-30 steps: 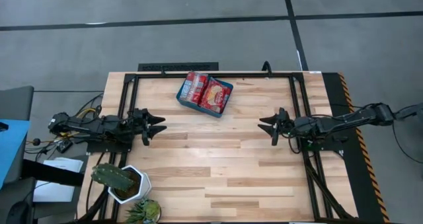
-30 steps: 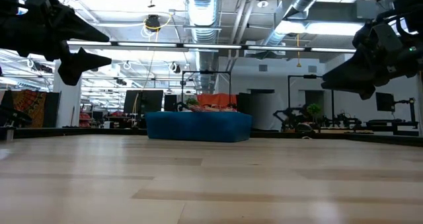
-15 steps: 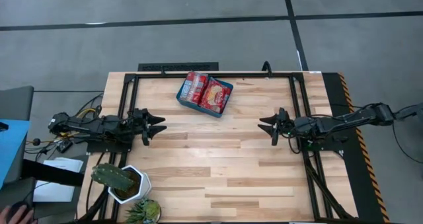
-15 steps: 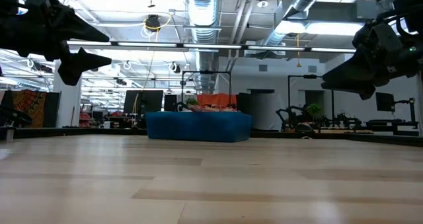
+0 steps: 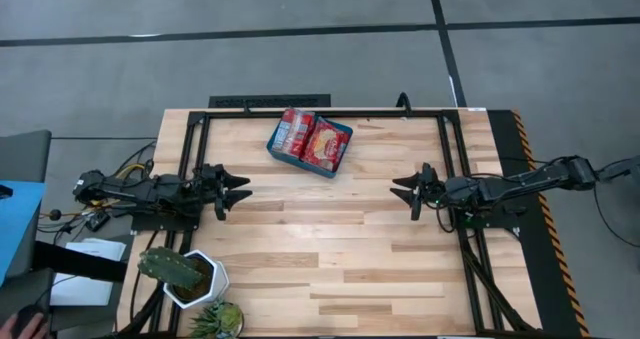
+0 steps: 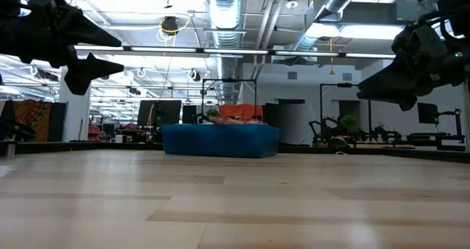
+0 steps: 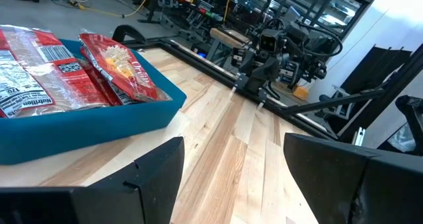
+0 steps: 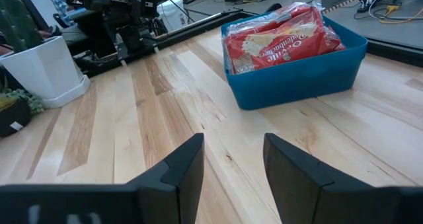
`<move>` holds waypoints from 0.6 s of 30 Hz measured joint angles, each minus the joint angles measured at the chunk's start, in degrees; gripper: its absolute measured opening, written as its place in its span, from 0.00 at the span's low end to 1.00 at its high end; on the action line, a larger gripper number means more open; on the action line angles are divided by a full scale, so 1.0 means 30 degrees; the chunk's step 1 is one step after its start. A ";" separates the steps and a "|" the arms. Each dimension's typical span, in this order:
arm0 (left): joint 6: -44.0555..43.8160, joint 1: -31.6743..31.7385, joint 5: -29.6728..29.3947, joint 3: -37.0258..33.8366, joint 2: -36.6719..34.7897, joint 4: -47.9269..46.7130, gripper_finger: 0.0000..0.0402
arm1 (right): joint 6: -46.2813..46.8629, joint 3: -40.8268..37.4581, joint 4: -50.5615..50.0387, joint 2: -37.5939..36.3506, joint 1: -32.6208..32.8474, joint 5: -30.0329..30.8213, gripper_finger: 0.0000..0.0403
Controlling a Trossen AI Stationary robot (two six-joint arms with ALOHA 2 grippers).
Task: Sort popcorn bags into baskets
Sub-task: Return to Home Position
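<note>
A teal-blue bin [image 5: 308, 157] stands on the far middle of the table, filled with red popcorn bags [image 5: 312, 137] stacked inside it; it also shows as the bin [image 7: 86, 128] with bags [image 7: 99, 65] and the bin [image 8: 301, 72] with bags [image 8: 281, 39]. My left gripper [image 5: 243, 190] hovers open above the table's left side, pointing right. My right gripper [image 5: 399, 189] hovers open above the right side, pointing left. Both are well apart from the bin.
A white pot with a cactus [image 5: 185, 274] stands at the near left corner, with a second small plant [image 5: 218, 321] beside it. A black frame [image 5: 320, 110] runs along the table's far and side edges. Bare wood [image 5: 330, 249] lies between the arms.
</note>
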 joint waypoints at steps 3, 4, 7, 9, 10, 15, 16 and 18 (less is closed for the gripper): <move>-0.0007 0.0007 0.0001 0.0000 0.0001 0.0000 0.62 | 0.0000 0.0000 0.0000 0.0000 0.0000 0.0007 0.44; -0.0007 0.0007 -0.0001 0.0000 0.0001 0.0000 0.62 | 0.0000 0.0000 0.0000 0.0000 0.0000 0.0000 0.44; -0.0007 0.0007 0.0001 0.0000 0.0001 0.0002 0.62 | 0.0000 0.0000 0.0000 0.0000 0.0000 0.0000 0.44; -0.0005 0.0005 0.0003 0.0000 0.0001 0.0005 0.62 | 0.0000 0.0000 0.0000 0.0001 0.0000 0.0001 0.44; -0.0004 0.0004 0.0003 0.0000 0.0001 0.0003 0.62 | 0.0000 0.0000 0.0000 0.0006 0.0000 0.0000 0.45; -0.0002 0.0007 0.0000 0.0000 0.0001 0.0005 0.62 | 0.0000 0.0000 0.0000 0.0000 0.0000 0.0000 0.46; -0.0003 0.0007 0.0004 0.0000 0.0001 0.0004 0.62 | 0.0000 0.0000 0.0000 0.0003 0.0000 0.0000 0.46; -0.0004 0.0006 0.0004 0.0000 0.0001 0.0004 0.62 | 0.0000 0.0000 0.0000 0.0000 0.0000 0.0000 0.47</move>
